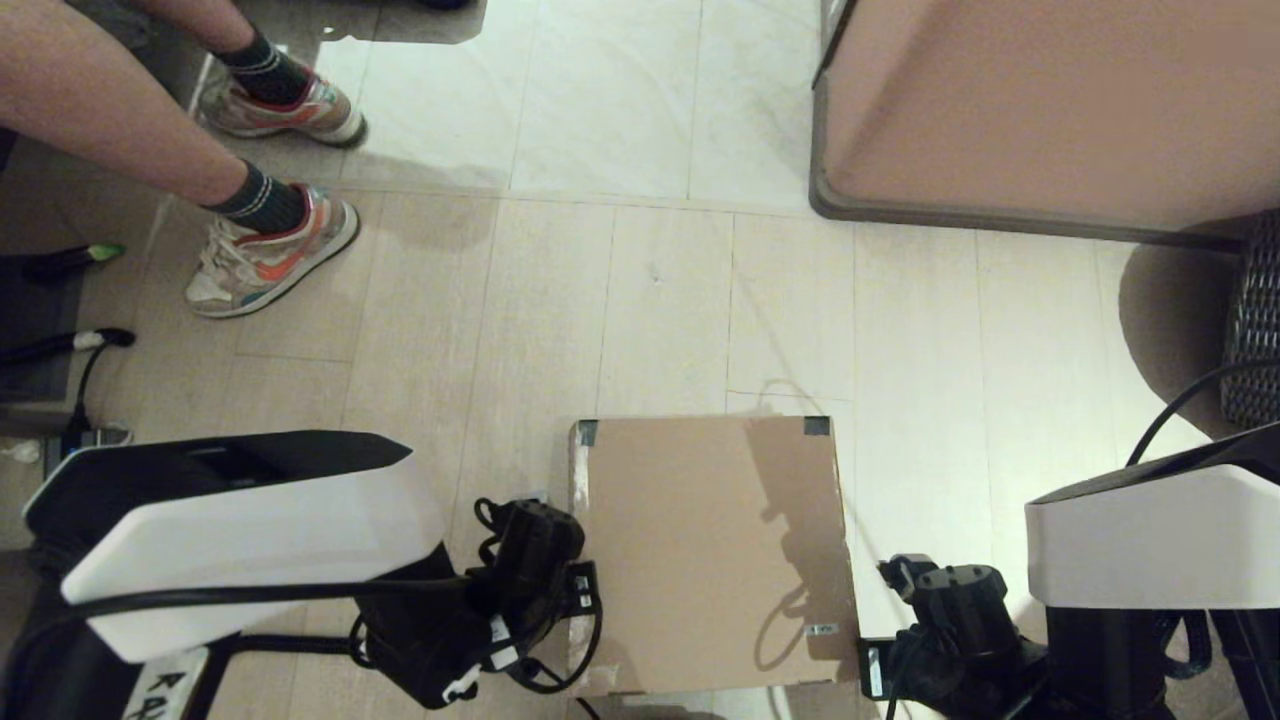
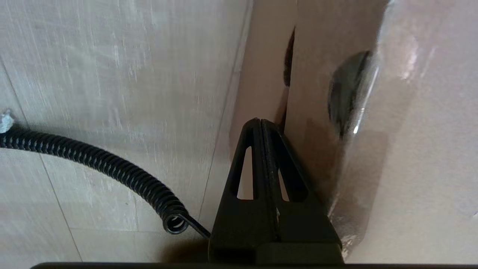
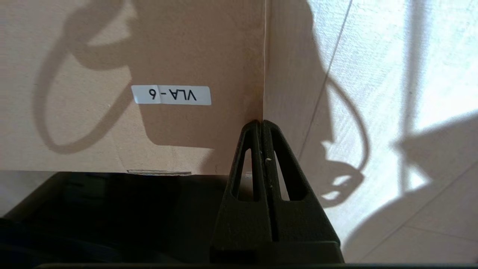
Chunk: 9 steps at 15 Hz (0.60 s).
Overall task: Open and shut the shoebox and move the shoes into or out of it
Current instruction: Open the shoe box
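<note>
**Both grippers closed, flanking the shut shoebox**

Left gripper (image 2: pixel 261 123): fingers pressed together, holding nothing, tip just beside the shoebox (image 1: pixel 710 550) side wall, at the seam under its lid edge. Contact: can't tell.
Right gripper (image 3: pixel 261 123): fingers also pinched together, empty, tip at the opposite side's lid edge, near the white sticker (image 3: pixel 171 95) reading "VLA-6".

Shoebox sits between the two grippers, lid down flat, black tape (image 1: pixel 817 426) on its far corners. Contents hidden.

Light wood-look floor (image 1: pixel 660 300). Beyond the right gripper, a pinkish-brown cabinet (image 1: pixel 1040 100). Beyond the left gripper, a bystander's sneakers (image 1: pixel 268 262).
</note>
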Motion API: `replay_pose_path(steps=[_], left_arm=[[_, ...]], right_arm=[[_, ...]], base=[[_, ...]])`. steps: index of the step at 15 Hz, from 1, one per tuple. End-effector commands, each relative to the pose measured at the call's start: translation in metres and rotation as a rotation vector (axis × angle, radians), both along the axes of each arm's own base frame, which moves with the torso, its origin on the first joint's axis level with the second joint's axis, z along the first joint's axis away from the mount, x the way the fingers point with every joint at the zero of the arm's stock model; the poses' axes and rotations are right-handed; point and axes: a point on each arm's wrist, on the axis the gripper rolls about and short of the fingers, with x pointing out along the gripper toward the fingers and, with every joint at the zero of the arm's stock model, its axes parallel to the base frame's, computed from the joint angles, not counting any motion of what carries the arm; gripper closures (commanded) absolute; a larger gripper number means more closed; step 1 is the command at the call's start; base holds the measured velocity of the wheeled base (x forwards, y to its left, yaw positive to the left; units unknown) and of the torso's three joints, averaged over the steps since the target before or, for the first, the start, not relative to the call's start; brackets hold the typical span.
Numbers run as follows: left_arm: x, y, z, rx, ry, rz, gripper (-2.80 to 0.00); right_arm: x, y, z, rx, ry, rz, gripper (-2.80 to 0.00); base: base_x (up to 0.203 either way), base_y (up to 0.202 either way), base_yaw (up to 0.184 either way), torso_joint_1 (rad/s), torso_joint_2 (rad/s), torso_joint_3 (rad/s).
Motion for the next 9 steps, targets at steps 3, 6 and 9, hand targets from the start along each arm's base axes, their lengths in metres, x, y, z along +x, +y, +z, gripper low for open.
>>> replay_pose_path(steps=[3, 6, 9], left_arm=[[-0.0007, -0.0044, -0.0005, -0.022, -0.002, 0.005, 0.0], [-0.006, -0.0013, -0.0003, -0.039, 0.016, 0.028, 0.0], [-0.0044, -0.0074, 0.0022, -0.082, 0.048, 0.067, 0.0]], right_arm=[[0.0012, 0.0021, 0.0029, 0.016, -0.016, 0.009, 0.0], [0.0003, 0.0017, 0.0014, 0.015, -0.008, 0.008, 0.0], [0.0007, 0.0019, 0.0015, 0.015, -0.009, 0.008, 0.0]], base=[[0.0, 0.0, 0.0, 0.0, 0.0, 0.0], [0.0, 0.0, 0.0, 0.0, 0.0, 0.0], [0.0, 0.0, 0.0, 0.0, 0.0, 0.0]])
